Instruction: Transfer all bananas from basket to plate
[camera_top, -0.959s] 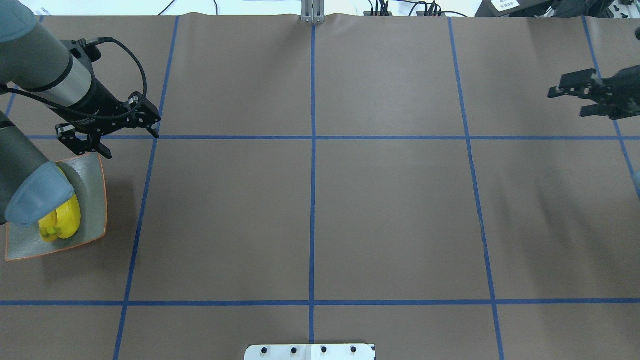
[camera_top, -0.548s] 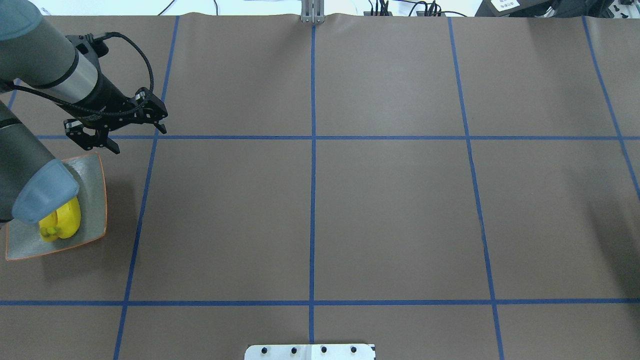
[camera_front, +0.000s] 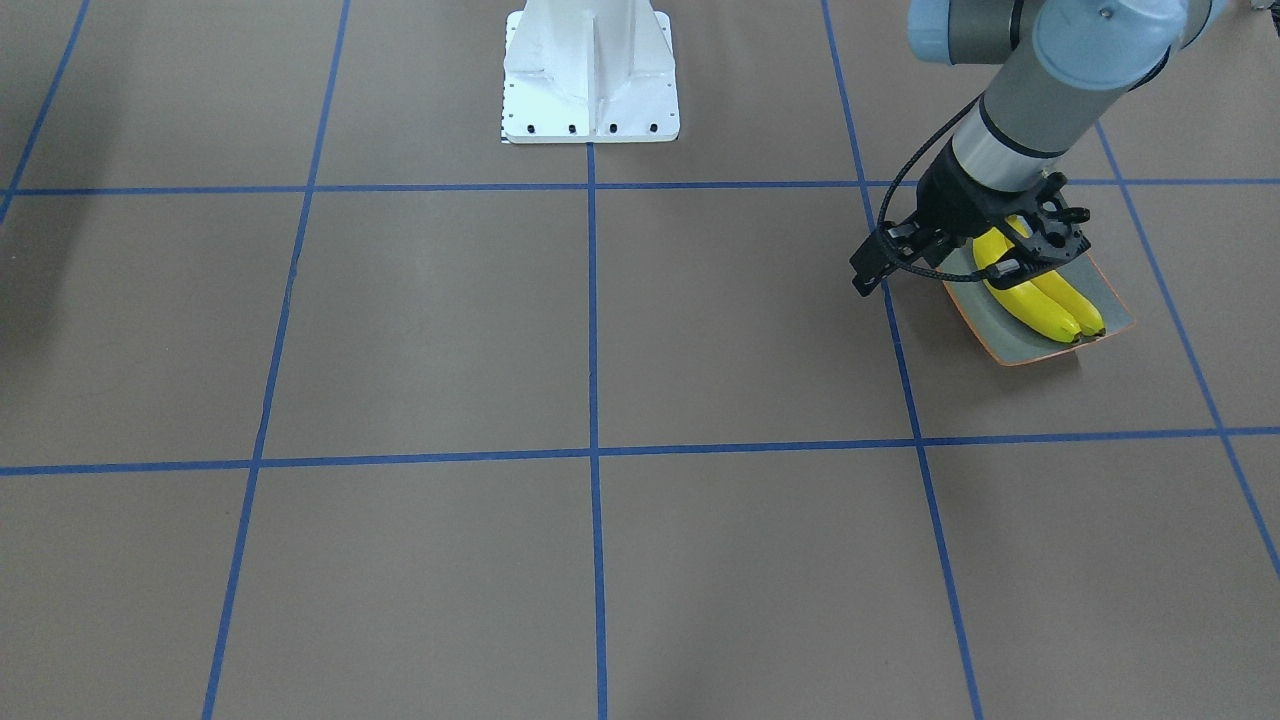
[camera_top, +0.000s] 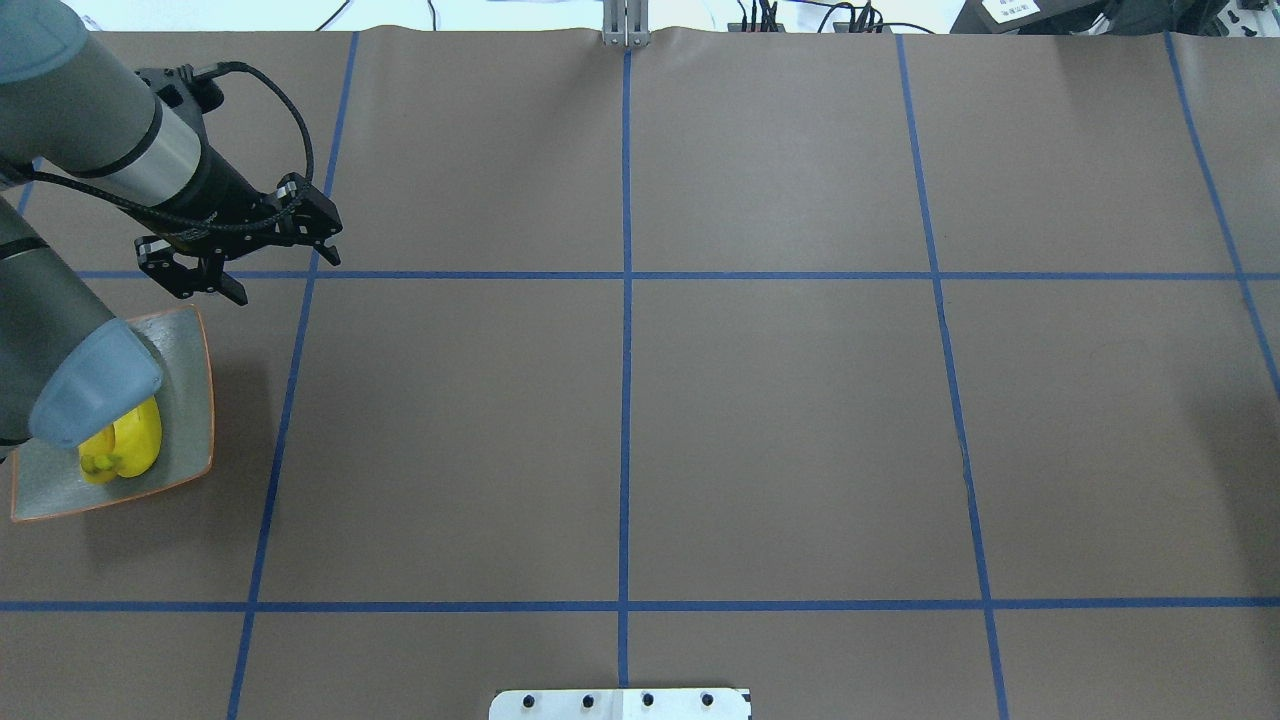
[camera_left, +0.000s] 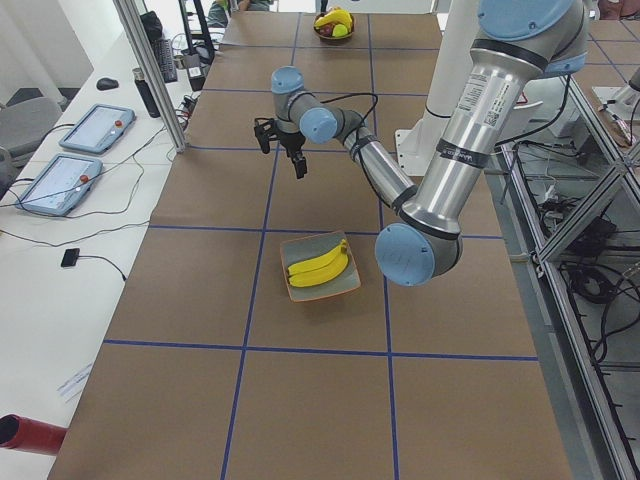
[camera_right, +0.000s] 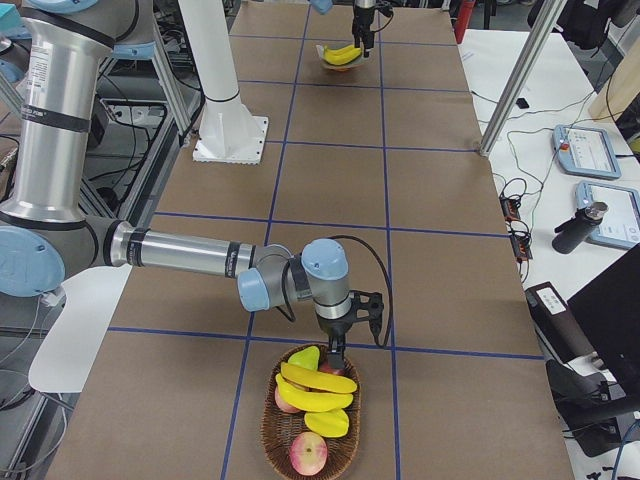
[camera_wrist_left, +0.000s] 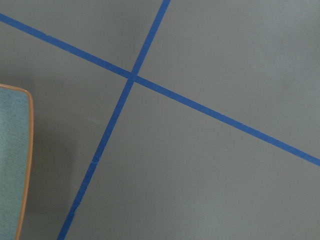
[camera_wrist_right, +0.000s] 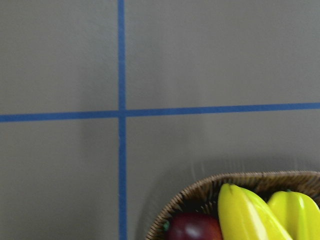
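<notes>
Table (camera_top: 800, 420): brown covering; marked into squares by blue tape.
Left arm (camera_top: 100, 140): reaches over the plate; its elbow hides part of the plate in the overhead view.
Right arm (camera_right: 180, 250): stretches low along the table's right end to the basket.
Basket (camera_right: 269, 415): oval wicker; stands at the table's right end, well apart from the plate.
Plate (camera_top: 190, 390): grey-green with an orange rim; lies flat at the table's left end, beside a blue tape line.
Left gripper (camera_top: 288, 280): jaws spread wide; nothing between them; held above a tape crossing just beyond the plate's far corner, clear of the bananas.
Right gripper (camera_right: 336, 358): points down over the basket's inner end, close to the fruit; jaws spread wide; holding nothing.
Plate bananas (camera_front: 1040, 305): two; yellow; side by side on the plate.
Basket bananas (camera_right: 318, 400): at least two; yellow; piled on the other fruit; not yet moved.
Red fruit (camera_right: 308, 453): round; at the basket's outer end; a darker one shows in the right wrist view.
</notes>
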